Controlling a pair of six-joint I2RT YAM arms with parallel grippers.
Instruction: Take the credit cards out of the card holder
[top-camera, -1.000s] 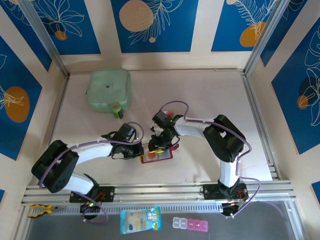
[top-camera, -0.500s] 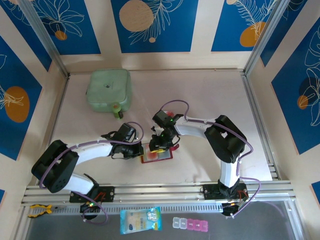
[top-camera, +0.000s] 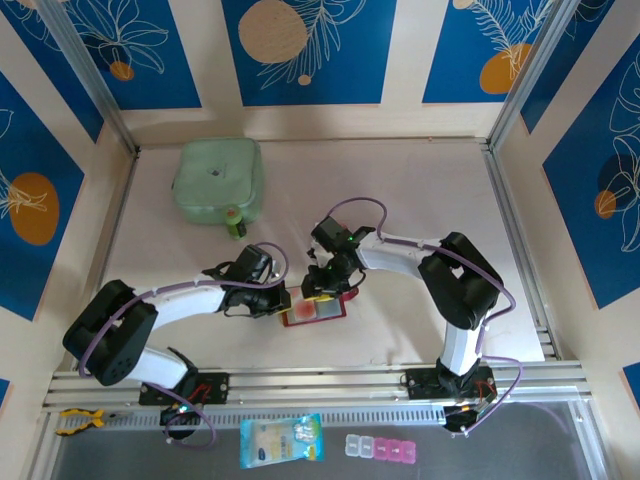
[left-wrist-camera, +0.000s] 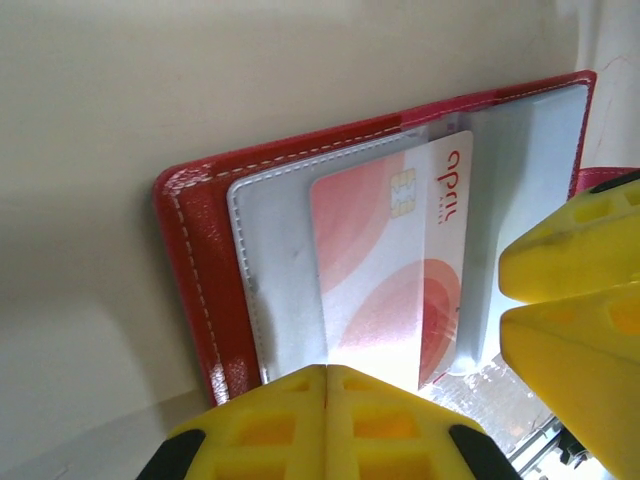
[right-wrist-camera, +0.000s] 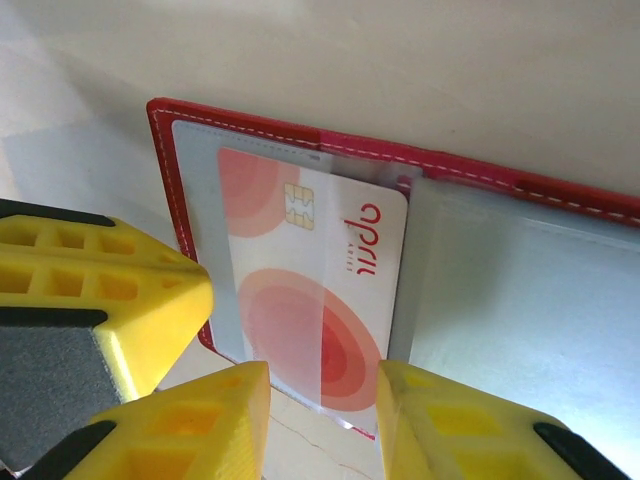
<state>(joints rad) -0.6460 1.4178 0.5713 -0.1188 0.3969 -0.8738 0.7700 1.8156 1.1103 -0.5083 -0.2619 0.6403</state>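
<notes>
Since a second ago your right arm (top-camera: 462, 285) has swung its elbow a little toward 3 o'clock. Your left arm (top-camera: 185, 300) has kept its pose. The card holder (top-camera: 320, 312) lies in much the same spot, toward 6 o'clock on the table (top-camera: 420, 190), close to the arms' bases. The pale green pouch (top-camera: 218, 178) at 10 o'clock has not shifted either.

Your left claw (left-wrist-camera: 326, 390) sits at the holder's 9 o'clock side. In its wrist view the two yellow fingers are pressed together with the holder's edge most likely pinched between them, their tips over the foot of the card.

Your right claw (right-wrist-camera: 322, 385) comes in from the holder's 12 o'clock side in the top view. Its fingers stand parted, and the lower end of the credit card (right-wrist-camera: 305, 290) shows in the gap between them. You cannot tell from these views whether the tips touch the card.

The holder is red with white stitching. It lies open and flat, with its greyish clear pockets (right-wrist-camera: 520, 310) facing up. The card sits in one pocket, and its end pokes out past the pocket's edge.

The card is white with pink-red circles and carries a gold chip (right-wrist-camera: 299, 205). Beside the chip you can read "april" in red letters running along the card's length. A smaller word under it is too fine to make out.
</notes>
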